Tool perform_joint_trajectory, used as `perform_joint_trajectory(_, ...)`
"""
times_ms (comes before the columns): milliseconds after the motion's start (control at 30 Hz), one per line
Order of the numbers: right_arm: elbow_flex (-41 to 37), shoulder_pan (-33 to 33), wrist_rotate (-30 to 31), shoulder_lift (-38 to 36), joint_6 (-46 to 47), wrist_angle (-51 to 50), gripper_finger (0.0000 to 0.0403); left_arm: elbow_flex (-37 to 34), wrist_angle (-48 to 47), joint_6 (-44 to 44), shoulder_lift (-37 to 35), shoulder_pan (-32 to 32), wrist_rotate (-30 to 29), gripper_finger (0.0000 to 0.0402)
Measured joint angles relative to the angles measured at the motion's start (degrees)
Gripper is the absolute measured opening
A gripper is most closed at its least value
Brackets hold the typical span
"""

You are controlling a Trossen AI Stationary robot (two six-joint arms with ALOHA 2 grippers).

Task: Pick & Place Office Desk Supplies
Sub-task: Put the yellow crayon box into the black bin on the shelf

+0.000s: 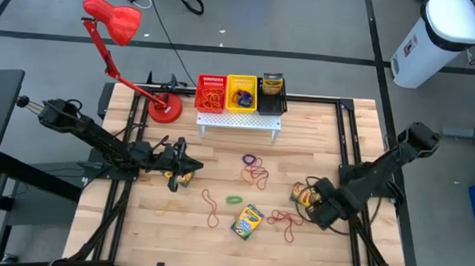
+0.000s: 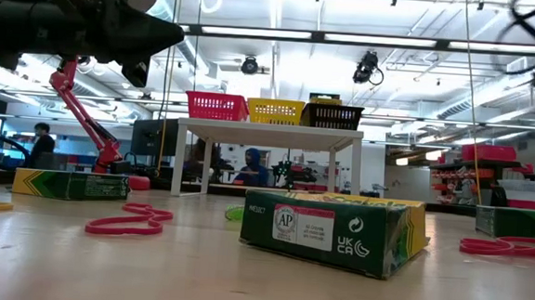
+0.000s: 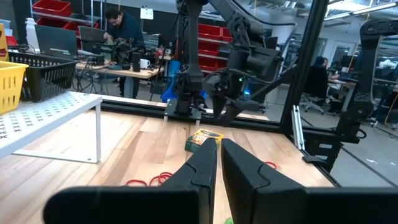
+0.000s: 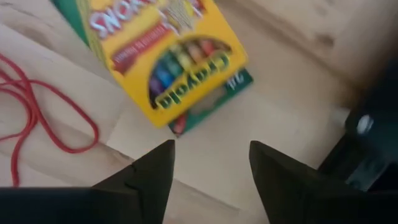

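Two hands are low over the bench [image 1: 216, 230]: I see my right hand [image 4: 211, 165] partly open and released, hovering just beside a crayon box [image 4: 168, 56] at the bench's right side. My left hand [image 3: 219, 155] is clenched with fingers nearly touching, near another crayon box [image 1: 184, 177], with loose rubber bands [image 1: 254, 173] between the arms
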Motion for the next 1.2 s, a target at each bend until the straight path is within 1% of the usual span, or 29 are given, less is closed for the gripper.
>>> perform_joint_trajectory(100, -1.5, 4.4, 1.3, -0.3, 9.0, 1.0, 0.0201, 0.0, 0.0, 0.0, 0.0, 0.0, 0.0, 0.0029)
perform_joint_trajectory(200, -3.3, 7.5, 4.7, -0.3, 16.0, 3.0, 0.0184, 0.0, 0.0, 0.0, 0.0, 0.0, 0.0, 0.0029)
perform_joint_trajectory(400, -8.8, 10.2, 9.4, -0.3, 23.2, 12.2, 0.0163, 0.0, 0.0, 0.0, 0.0, 0.0, 0.0, 0.0029)
perform_joint_trajectory(600, -11.2, 10.3, 12.1, -0.3, 24.6, 12.7, 0.0161, 0.0, 0.0, 0.0, 0.0, 0.0, 0.0, 0.0029)
perform_joint_trajectory(867, -13.9, 10.3, 13.7, -0.4, 24.6, 16.7, 0.0161, 0.0, 0.0, 0.0, 0.0, 0.0, 0.0, 0.0029)
perform_joint_trajectory(1000, -14.2, 10.4, 14.7, -0.4, 24.6, 17.1, 0.0158, 0.0, 0.0, 0.0, 0.0, 0.0, 0.0, 0.0029)
perform_joint_trajectory(1100, -14.4, 10.4, 15.7, -0.4, 24.6, 17.1, 0.0138, 0.0, 0.0, 0.0, 0.0, 0.0, 0.0, 0.0029)
perform_joint_trajectory(1200, -14.5, 10.3, 18.8, -0.2, 24.4, 17.3, 0.0101, 0.0, 0.0, 0.0, 0.0, 0.0, 0.0, 0.0029)
